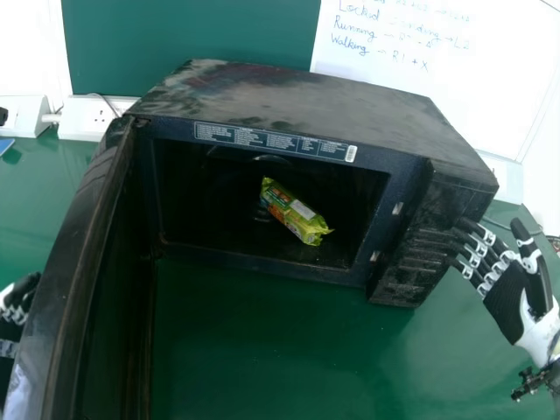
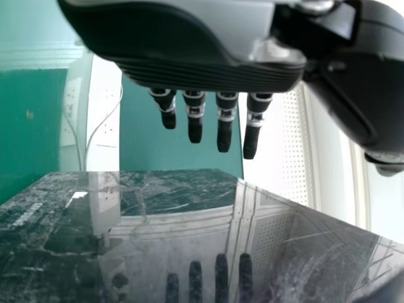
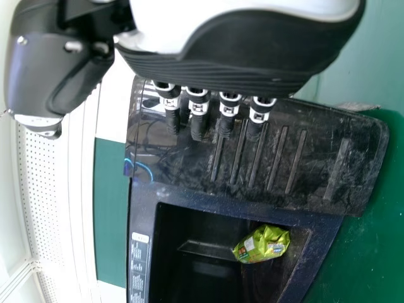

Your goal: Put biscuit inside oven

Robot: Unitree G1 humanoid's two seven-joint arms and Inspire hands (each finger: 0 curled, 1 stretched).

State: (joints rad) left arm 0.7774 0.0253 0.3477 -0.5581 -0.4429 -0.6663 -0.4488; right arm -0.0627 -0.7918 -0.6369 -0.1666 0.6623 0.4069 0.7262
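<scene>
Glossy black oven door point(image 1: 80, 254), flat and scuffed: stood open towards eight o'clock. Crinkled green-yellow plastic biscuit packet point(image 1: 296, 213): lay inside the boxy, dull-black metal oven point(image 1: 306, 101), ends pointing to ten and four o'clock. Handling, as judged: light, slick film over brittle contents; best taken gently across the middle, clear of the crimped ends. Black-and-white left hand point(image 1: 15, 308), eight o'clock: straight fingers, slightly spread. Matching right hand point(image 1: 509, 302), four o'clock: fingers extended, spread, by the ribbed panel point(image 1: 420, 254).
</scene>
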